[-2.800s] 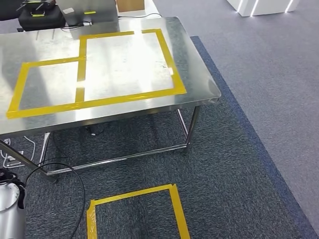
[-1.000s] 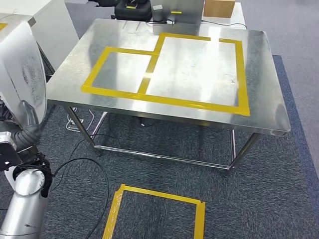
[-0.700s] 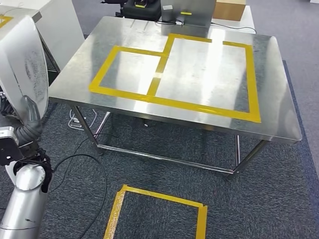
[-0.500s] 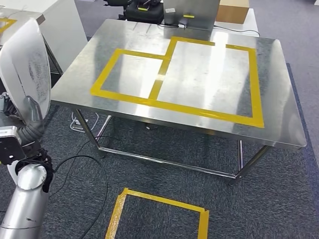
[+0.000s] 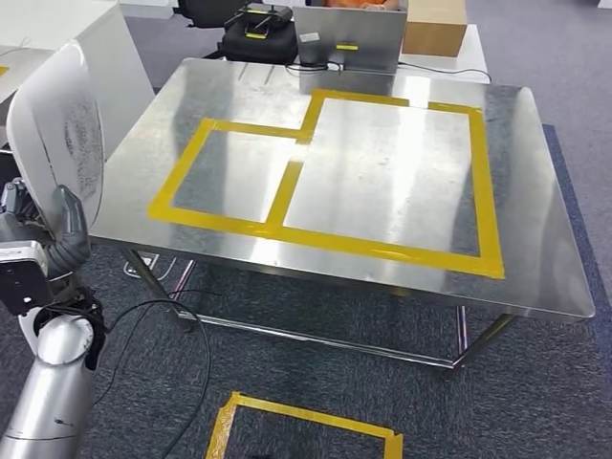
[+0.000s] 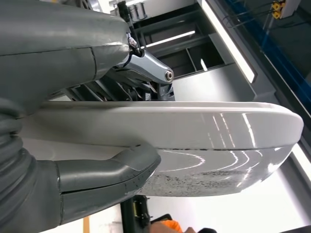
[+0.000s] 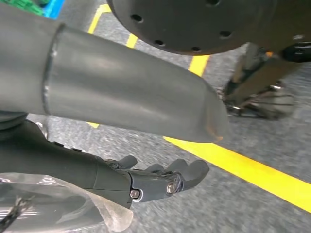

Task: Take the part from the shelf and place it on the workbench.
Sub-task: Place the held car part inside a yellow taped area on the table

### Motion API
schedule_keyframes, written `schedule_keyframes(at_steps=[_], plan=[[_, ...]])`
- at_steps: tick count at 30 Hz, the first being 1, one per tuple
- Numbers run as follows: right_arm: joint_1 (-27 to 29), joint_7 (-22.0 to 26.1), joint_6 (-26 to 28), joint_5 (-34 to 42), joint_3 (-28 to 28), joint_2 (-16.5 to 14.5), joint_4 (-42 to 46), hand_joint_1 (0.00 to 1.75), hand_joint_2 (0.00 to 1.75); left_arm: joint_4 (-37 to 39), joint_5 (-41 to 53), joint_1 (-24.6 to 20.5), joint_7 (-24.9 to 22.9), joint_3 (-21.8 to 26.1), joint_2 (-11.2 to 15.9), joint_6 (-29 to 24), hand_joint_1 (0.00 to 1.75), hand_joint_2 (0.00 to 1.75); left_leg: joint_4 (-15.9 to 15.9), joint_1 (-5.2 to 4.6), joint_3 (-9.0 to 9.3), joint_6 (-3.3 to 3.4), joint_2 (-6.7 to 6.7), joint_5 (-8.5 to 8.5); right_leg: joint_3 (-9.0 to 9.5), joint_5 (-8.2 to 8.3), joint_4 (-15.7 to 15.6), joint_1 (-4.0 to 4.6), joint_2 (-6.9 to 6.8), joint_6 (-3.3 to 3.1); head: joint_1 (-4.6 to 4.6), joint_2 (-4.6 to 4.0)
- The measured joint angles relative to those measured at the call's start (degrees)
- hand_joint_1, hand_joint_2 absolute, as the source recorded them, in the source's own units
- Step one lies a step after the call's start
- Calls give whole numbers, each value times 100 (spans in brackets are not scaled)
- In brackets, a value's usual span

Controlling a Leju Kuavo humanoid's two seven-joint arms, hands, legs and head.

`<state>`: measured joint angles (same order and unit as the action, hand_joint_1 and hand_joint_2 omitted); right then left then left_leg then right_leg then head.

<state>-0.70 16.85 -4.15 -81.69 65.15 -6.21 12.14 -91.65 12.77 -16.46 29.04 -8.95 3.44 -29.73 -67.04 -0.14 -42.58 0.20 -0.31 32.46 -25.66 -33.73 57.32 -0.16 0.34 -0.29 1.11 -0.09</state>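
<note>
Head view: the steel workbench point(image 5: 534, 191) lies ahead. The white curved part point(image 5: 61, 124), broad, stiff and probably slick and awkward, stands upright at the robot's left, clasped at its lower edge by the left hand point(image 5: 61, 234). The right hand point(image 7: 161, 177) hangs empty, fingers loosely extended.
</note>
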Motion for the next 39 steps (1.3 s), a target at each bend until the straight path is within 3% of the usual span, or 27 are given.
schedule_keyframes(at_steps=[2, 3, 5, 6, 8, 9, 10, 12, 13, 14, 17, 18, 20, 22, 26, 27, 28, 30, 32, 36, 37, 39], plan=[[-7, 0, 2, -7, 0, 0, -2, 0, 0, 33, 7, 3, -19, -8, 7, 26, 175, 175, 524, -27, 13, 54, 11, -887, 129, -178, -35, 12, 11, 52, 1, 0], [-12, 1, 4, -10, 0, 1, -3, 0, 0, 45, 10, 5, -31, -12, 9, 44, 175, 175, 655, -38, 30, 79, 6, -1123, 200, -212, -43, 17, 13, 91, 7, 0], [-26, 2, 8, -13, 1, 1, -2, 0, 0, 53, 16, -11, -61, -26, 9, 85, 175, 175, 725, -40, 135, 129, -16, -1124, 193, -113, 91, 12, 14, 172, 27, 1], [-31, 3, 10, -13, 0, 2, -1, 0, 0, 58, 22, -23, -75, -35, 7, 103, 175, 175, 766, -32, 203, 163, -24, -1096, 82, 16, 334, 10, 14, 205, 29, 2], [-39, 2, 13, -14, 0, 2, -1, 0, 0, 76, 39, -41, -109, -52, 6, 143, 175, 175, 799, -23, 347, 218, -25, -1007, -407, 138, 1027, 7, 14, 242, 34, 3], [-37, 2, 14, -15, 0, 2, -2, 0, 0, 91, 45, -44, -126, -61, 5, 160, 175, 175, 803, -27, 411, 235, -28, -949, -678, 38, 1338, 8, 11, 252, 37, 3], [-31, 1, 14, -16, 0, 1, -2, 0, 0, 109, 49, -45, -143, -74, 4, 172, 175, 175, 804, -30, 477, 244, -33, -886, -931, -201, 1541, 10, 10, 257, 37, 3], [-17, -2, 16, -17, 0, 1, -3, 0, 0, 156, 49, -45, -188, -98, -1, 193, 175, 175, 803, -39, 648, 253, -51, -745, -1280, -823, 1565, 15, 11, 250, 40, 2], [-13, -3, 19, -17, 0, 1, -3, 0, 0, 186, 50, -47, -219, -105, -2, 210, 175, 175, 803, -47, 752, 254, -59, -664, -1366, -980, 1406, 21, 12, 233, 39, 2], [-13, -5, 21, -17, 1, 2, -3, 0, 0, 219, 54, -49, -254, -108, -3, 237, 175, 175, 804, -56, 855, 252, -62, -583, -1398, -888, 1152, 32, 13, 201, 40, 2], [-3, -10, 25, -15, 5, 25, -3, 0, 0, 313, 81, -56, -327, -124, -7, 297, 175, 175, 799, -70, 1045, 217, -82, -381, -1313, 424, 328, 91, 49, 60, 37, 2], [-1, -13, 26, -15, 7, 33, -3, 0, 0, 330, 89, -58, -338, -130, -8, 300, 175, 175, 782, -71, 1068, 192, -97, -349, -1274, 744, 197, 104, 61, 24, 35, 2], [-3, -16, 26, -16, 7, 33, -3, 0, 0, 343, 100, -61, -349, -135, -8, 300, 175, 175, 739, -75, 1084, 140, -115, -331, -1184, 898, 131, 97, 57, -13, 33, 2], [-8, -16, 26, -17, 7, 31, -3, 0, 0, 351, 106, -68, -352, -139, -4, 299, 175, 175, 509, -74, 994, 85, -86, -271, -1115, 915, 94, 65, 42, -52, 26, 2], [-21, -16, 31, -15, 7, 31, -1, 0, 0, 385, 105, -73, -354, -151, 3, 298, 175, 175, -664, 2, 368, -51, -38, 339, -1021, 819, 82, 46, 35, -89, 14, 1], [-18, -16, 30, -14, 7, 31, -1, 0, 0, 400, 104, -70, -354, -151, 3, 297, 175, 175, -761, 19, 288, -69, -36, 370, -995, 794, 83, 44, 35, -82, 14, 1], [-15, -17, 30, -15, 7, 31, -1, 0, 0, 413, 104, -69, -354, -152, 3, 297, 175, 175, -658, 31, 302, -79, -34, 269, -964, 771, 84, 42, 36, -74, 13, 1], [-16, -17, 27, -16, 7, 31, -1, 0, 0, 427, 105, -72, -354, -155, 3, 297, 175, 175, 66, 42, 575, -78, -25, -208, -888, 724, 84, 34, 38, -50, 14, 1], [-23, -16, 25, -16, 7, 31, -1, 0, 0, 435, 105, -81, -354, -162, 3, 298, 175, 175, 701, 17, 826, -45, -13, -447, -846, 690, 85, 33, 40, -10, 15, 2], [-19, -17, 24, -15, 7, 31, -1, 0, 0, 445, 105, -87, -356, -174, 3, 298, 175, 175, 868, -9, 901, 91, -6, -550, -845, 640, 85, 27, 35, 115, 20, 1], [-21, -17, 25, -15, 7, 31, -1, 0, 0, 446, 107, -93, -355, -178, 3, 298, 175, 175, 898, 1, 918, 122, 1, -569, -886, 576, 158, 24, 31, 142, 25, 1], [-24, -17, 26, -15, 8, 31, -1, 0, 0, 447, 107, -105, -355, -186, 3, 298, 175, 175, 942, 17, 944, 164, 16, -595, -1146, 288, 658, 12, 21, 186, 39, 1]])
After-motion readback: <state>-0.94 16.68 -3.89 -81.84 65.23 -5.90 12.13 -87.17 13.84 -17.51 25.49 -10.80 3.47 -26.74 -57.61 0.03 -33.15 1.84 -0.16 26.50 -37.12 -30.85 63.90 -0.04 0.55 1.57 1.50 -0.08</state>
